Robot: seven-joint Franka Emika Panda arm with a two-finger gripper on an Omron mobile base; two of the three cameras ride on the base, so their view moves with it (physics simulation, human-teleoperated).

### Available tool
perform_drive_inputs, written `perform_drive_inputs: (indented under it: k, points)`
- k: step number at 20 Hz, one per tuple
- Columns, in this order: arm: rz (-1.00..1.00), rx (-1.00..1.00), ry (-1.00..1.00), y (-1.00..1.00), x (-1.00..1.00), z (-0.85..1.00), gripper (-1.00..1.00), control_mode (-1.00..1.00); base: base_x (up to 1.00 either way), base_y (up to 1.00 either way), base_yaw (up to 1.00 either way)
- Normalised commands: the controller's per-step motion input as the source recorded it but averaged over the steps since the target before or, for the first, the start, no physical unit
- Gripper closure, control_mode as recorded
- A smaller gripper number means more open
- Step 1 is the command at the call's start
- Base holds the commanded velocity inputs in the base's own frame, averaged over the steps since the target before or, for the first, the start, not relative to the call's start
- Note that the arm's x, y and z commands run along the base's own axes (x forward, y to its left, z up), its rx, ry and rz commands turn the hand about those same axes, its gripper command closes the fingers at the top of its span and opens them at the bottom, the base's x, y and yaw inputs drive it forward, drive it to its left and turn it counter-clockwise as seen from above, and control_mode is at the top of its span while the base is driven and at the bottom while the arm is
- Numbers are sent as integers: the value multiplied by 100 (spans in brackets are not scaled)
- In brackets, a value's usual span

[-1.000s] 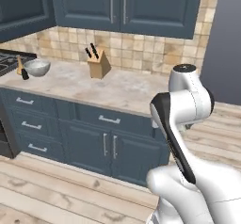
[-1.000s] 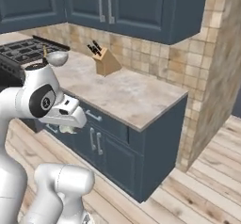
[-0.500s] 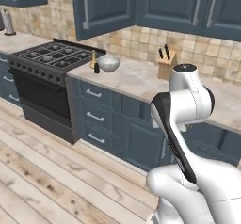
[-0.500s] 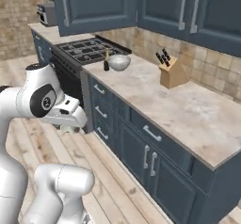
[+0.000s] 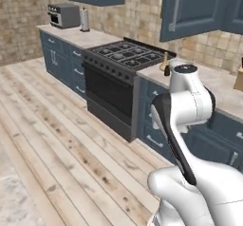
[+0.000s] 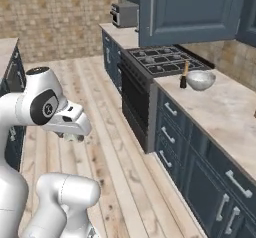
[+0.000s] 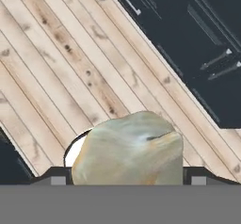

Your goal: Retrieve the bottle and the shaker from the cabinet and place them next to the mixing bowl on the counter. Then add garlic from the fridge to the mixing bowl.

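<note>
Garlic [image 7: 127,150] sits clamped in the pincer [image 7: 126,180] above open plank floor [image 7: 70,68], beside dark cabinet fronts [image 7: 188,39].

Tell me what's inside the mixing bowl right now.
From the right base view, the mixing bowl on the counter looks empty along its far inner wall; its near wall hides the bottom. The garlic sits between the gripper's fingertips.

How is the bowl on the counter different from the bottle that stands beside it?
The bowl is wide, low and pale grey; the bottle is slim and tan at the neck. The bottle stands nearer the hob; the bowl is on its far side. Both stand upright, close together, on the counter.
</note>
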Motion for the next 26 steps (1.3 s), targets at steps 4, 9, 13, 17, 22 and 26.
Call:
perform_drive_inputs:
  k: [4, 9, 13, 17, 22, 26]
  points:
    - [0, 0, 0, 0, 0, 0, 100, 100, 62, -4, 44]
    - [0, 0, 0, 0, 0, 0, 100, 100, 63, -8, 42]
    - [0, 0, 0, 0, 0, 0, 100, 100, 84, -3, 31]
    - [0, 0, 0, 0, 0, 0, 100, 100, 100, -2, 19]
    - [0, 0, 0, 0, 0, 0, 100, 100, 100, -9, 5]
    - [0, 0, 0, 0, 0, 0, 100, 100, 100, 0, -9]
